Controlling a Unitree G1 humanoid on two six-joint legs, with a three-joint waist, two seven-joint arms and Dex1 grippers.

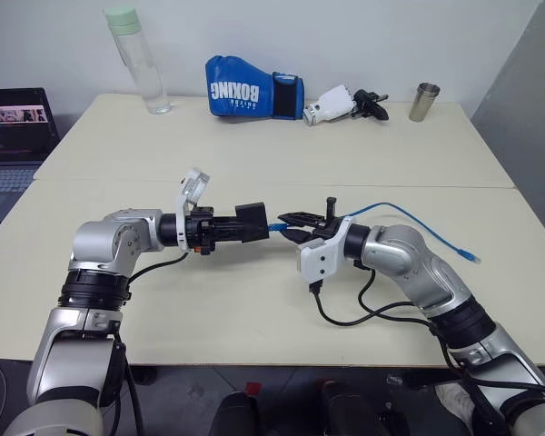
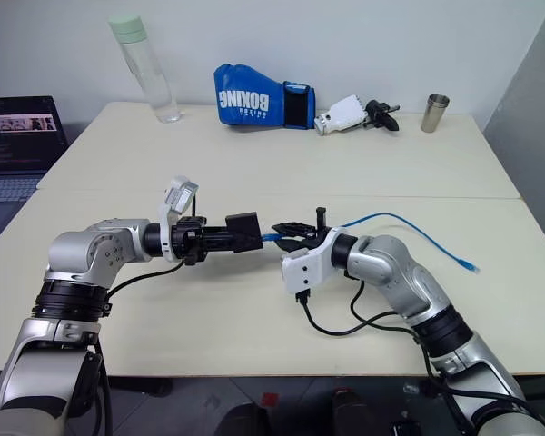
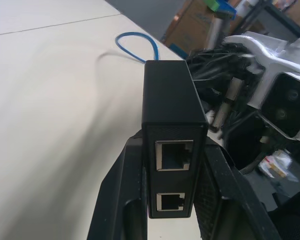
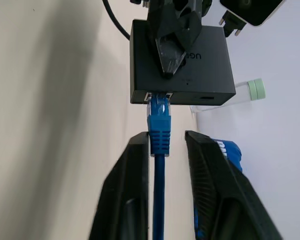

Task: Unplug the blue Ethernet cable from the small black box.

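Above the near half of the table (image 1: 254, 168), the two arms meet, held up off the top. The left gripper (image 1: 239, 227) reaches in from the left and is clamped on the box (image 1: 252, 221), one finger on each side of it; two empty ports show on the end facing its wrist. The right gripper (image 1: 291, 223) comes in from the right, its fingers (image 4: 124, 190) apart on either side of the cable (image 4: 158, 165), just short of the box; the left one looks close against the blue boot behind the plug, the other stands clear of it. The plug sits in a port on the box's right-facing side. From there the cable runs back past the right wrist, arcs to the right and lies on the table, its free end (image 1: 471, 257) near the right edge. Along the far edge stand a clear bottle (image 1: 138, 62) with a pale green cap at the left, a blue boxing glove (image 1: 252, 88) in the middle, a white and black device (image 1: 343, 104) beside it, and a metal cup (image 1: 424, 102) at the right. A laptop (image 1: 14, 136) sits off the table's left side.
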